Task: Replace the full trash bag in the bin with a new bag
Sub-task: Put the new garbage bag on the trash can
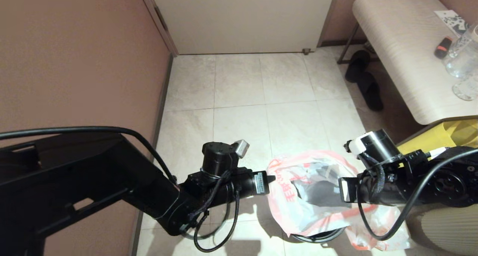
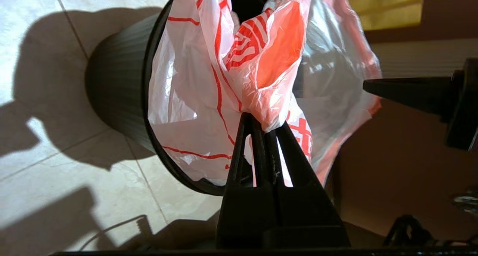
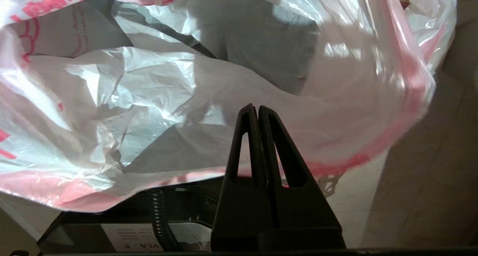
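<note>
The new bag (image 1: 298, 207), thin white film with a pink hem and red print, hangs over the mouth of the black bin (image 1: 317, 236). My left gripper (image 1: 272, 178) is at the bag's left edge. In the left wrist view this gripper (image 2: 263, 121) is shut on a bunched fold of the new bag (image 2: 194, 99), just outside the bin (image 2: 119, 84). My right gripper (image 3: 257, 108) is shut, its tips lying against the new bag (image 3: 149, 99) past the hem; I see no film pinched. In the head view its own body hides its fingers. The full trash bag (image 1: 381, 224) lies on the floor right of the bin.
A brown wall runs close on the left and a pale door (image 1: 242, 21) stands ahead. At the right a bench (image 1: 403, 50) carries glassware, with black slippers (image 1: 364, 80) under it. A yellow tote (image 1: 452, 134) sits behind my right arm.
</note>
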Robot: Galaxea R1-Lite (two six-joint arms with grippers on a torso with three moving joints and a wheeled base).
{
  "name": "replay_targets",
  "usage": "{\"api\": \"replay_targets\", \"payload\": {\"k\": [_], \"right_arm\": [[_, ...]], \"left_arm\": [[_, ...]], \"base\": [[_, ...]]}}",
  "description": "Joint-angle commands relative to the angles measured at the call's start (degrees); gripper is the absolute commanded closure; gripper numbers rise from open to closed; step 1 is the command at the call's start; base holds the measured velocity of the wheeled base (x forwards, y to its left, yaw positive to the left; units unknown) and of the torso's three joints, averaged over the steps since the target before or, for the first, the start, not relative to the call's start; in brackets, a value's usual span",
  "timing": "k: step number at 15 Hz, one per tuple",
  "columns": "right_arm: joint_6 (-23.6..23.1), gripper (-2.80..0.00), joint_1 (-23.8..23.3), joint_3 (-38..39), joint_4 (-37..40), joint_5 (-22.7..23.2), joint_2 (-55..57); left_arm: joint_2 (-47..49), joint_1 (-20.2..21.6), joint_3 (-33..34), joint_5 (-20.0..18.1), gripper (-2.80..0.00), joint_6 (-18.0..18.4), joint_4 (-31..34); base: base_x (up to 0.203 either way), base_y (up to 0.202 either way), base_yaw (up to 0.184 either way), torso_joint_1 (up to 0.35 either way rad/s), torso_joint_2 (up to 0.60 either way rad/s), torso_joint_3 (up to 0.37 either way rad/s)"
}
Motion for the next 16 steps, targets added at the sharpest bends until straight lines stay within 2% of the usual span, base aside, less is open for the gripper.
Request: {"api": "replay_targets", "payload": {"k": [1, 2, 7, 10, 12, 16], "right_arm": [[0.16, 0.0, -0.2, -0.43, -0.64, 0.23, 1.48], [0.24, 0.0, -0.28, -0.36, -0.67, 0.39, 1.23], [0.01, 0.0, -1.29, 0.01, -0.09, 1.9, -0.43], [-0.1, 0.0, -1.43, 0.18, 1.89, 1.55, -1.85], [-0.1, 0.0, -1.61, 0.18, 2.75, 1.46, -2.54], [-0.26, 0.0, -2.48, 0.35, 2.96, 1.28, -3.61]], "left_arm": [[-0.79, -0.69, 0.63, 0.5, -2.4, 1.92, -0.31], [-0.68, -0.72, 0.79, 1.33, -2.8, 2.51, -0.27], [-1.78, 0.34, 0.7, 3.97, -2.8, 4.98, -1.75], [-2.25, 4.52, 0.09, 4.02, -2.8, 7.82, -1.4], [-1.71, 5.77, -0.8, 3.97, -2.8, 8.23, -0.47], [0.67, 5.52, -0.88, 3.65, -2.8, 8.32, -0.69]], "base": [[0.0, 0.0, 0.0, 0.0, 0.0, 0.0], [0.0, 0.0, 0.0, 0.0, 0.0, 0.0], [0.0, 0.0, 0.0, 0.0, 0.0, 0.0], [0.0, 0.0, 0.0, 0.0, 0.0, 0.0], [0.0, 0.0, 0.0, 0.0, 0.0, 0.0], [0.0, 0.0, 0.0, 0.0, 0.0, 0.0]]}}
